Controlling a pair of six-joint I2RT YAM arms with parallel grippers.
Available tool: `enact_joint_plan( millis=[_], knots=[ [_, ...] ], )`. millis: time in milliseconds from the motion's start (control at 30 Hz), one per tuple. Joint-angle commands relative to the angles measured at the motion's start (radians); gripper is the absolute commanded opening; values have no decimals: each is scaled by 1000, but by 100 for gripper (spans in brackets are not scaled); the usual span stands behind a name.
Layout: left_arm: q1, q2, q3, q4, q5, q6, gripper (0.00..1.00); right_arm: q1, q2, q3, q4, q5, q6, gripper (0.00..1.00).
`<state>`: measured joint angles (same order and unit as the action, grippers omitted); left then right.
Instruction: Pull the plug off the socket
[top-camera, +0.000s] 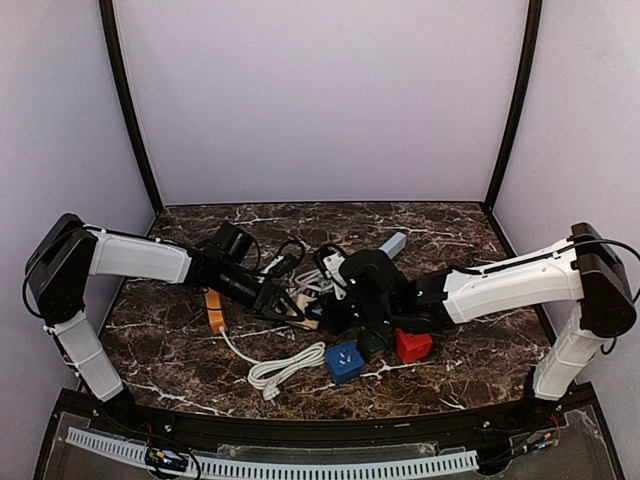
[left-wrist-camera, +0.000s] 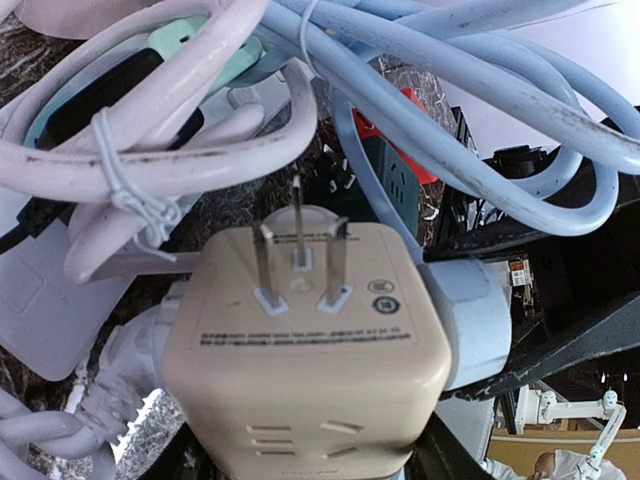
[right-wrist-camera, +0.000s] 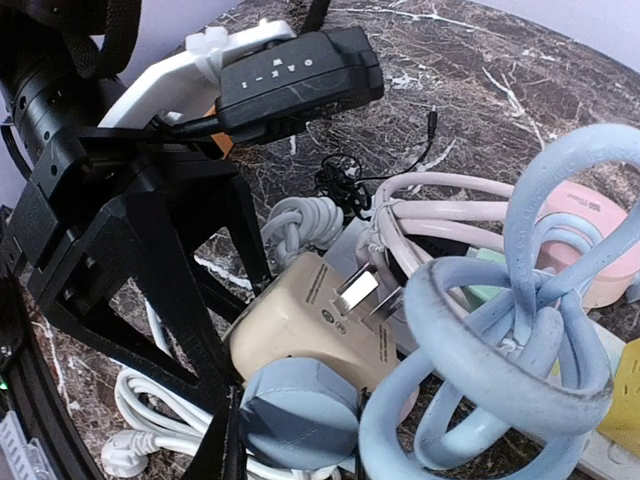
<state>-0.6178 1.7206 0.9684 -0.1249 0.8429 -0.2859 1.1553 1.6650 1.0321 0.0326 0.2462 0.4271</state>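
Dark marbled tabletop (top-camera: 450, 230), lilac walls. Mid-table, in the tangle, the left tool (top-camera: 292, 307) clamps the beige adapter (left-wrist-camera: 310, 350), with the pale blue plug (left-wrist-camera: 470, 310) seated in its side. I cannot tell the right tool's (top-camera: 338, 308) grip. I'd pull straight out, adapter braced, avoiding the looped blue cable (left-wrist-camera: 450, 90).

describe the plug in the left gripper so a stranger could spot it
On the marble table, find the cable tangle at its middle. There the left gripper holds the plug: a cream block with three metal prongs, unlike the pale blue and white cables around it.
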Motion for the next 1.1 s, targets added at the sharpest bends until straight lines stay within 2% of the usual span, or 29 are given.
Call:
enact_joint_plan(
  millis=[0, 133, 300, 533, 567, 633, 667, 833, 900, 1067],
  knots=[
    [48, 10, -8, -86, -180, 22, 1, -72, -100, -43, 98, -93, 128, 0],
    [48, 10, -4, -90, -179, 25, 1, -68, -98, -45, 117, -112, 98, 0],
    [48, 17, -1, -88, -162, 22, 1, -12, -71, -3, 79, -39, 16, 0],
    [48, 14, -2, -78, -152, 18, 1, 30, -45, 34, 36, 13, -6, 0],
    [48, 11, -4, -67, -147, 16, 1, 30, -46, 32, 35, 13, -5, 2],
    [47, 3, -10, -47, -132, 9, 1, 29, -49, 31, 36, -3, -4, 20],
    [47, -1, -13, -39, -125, 7, 1, 21, -53, 27, 45, -30, -1, 31],
    [48, -8, -15, -35, -118, 6, 1, 5, -74, 5, 89, -106, -20, 57],
    [48, -11, -14, -35, -116, 6, 1, 0, -68, 12, 59, -113, -38, 62],
    [48, -21, -17, -31, -113, 9, 1, -14, -29, 50, -27, -135, -94, 65]
  ],
)
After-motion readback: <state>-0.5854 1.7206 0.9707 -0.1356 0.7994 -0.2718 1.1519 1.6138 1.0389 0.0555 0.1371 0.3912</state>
